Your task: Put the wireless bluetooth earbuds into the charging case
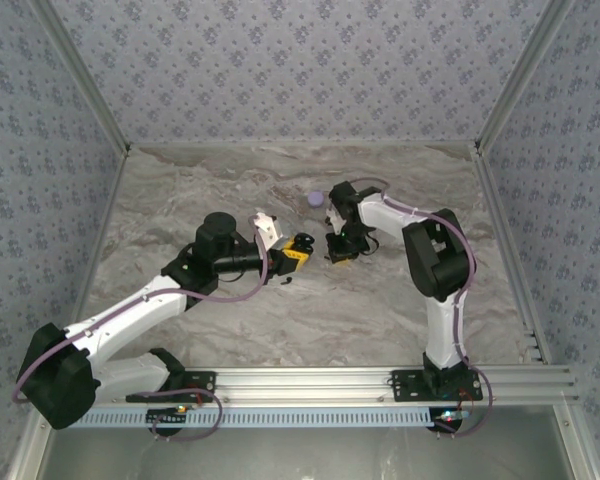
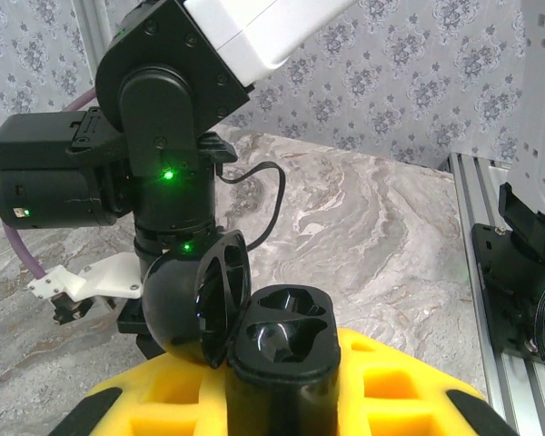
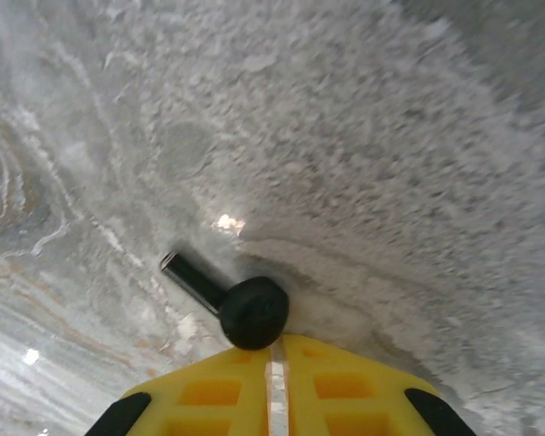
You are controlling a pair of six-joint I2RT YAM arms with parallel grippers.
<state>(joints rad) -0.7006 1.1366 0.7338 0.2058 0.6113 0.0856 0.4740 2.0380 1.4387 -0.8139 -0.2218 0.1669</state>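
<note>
The black charging case [image 2: 282, 341] stands upright between the yellow fingers of my left gripper [image 2: 282, 386], which is shut on it. Its lid [image 2: 195, 300] hangs open to the left and both sockets look empty. In the top view this gripper [image 1: 298, 248] is at mid-table. My right gripper [image 3: 274, 354] is shut, its yellow pads almost touching, and holds nothing; a black earbud [image 3: 252, 312] lies on the table just beyond the tips, the stem pointing up-left. In the top view the right gripper [image 1: 338, 250] sits just right of the left one, pointing down near the table.
A small lavender round piece [image 1: 315, 198] lies on the marble table [image 1: 380, 310] behind the grippers. A tiny dark piece [image 1: 285, 282] lies just in front of the left gripper. Aluminium rails and patterned walls border the table.
</note>
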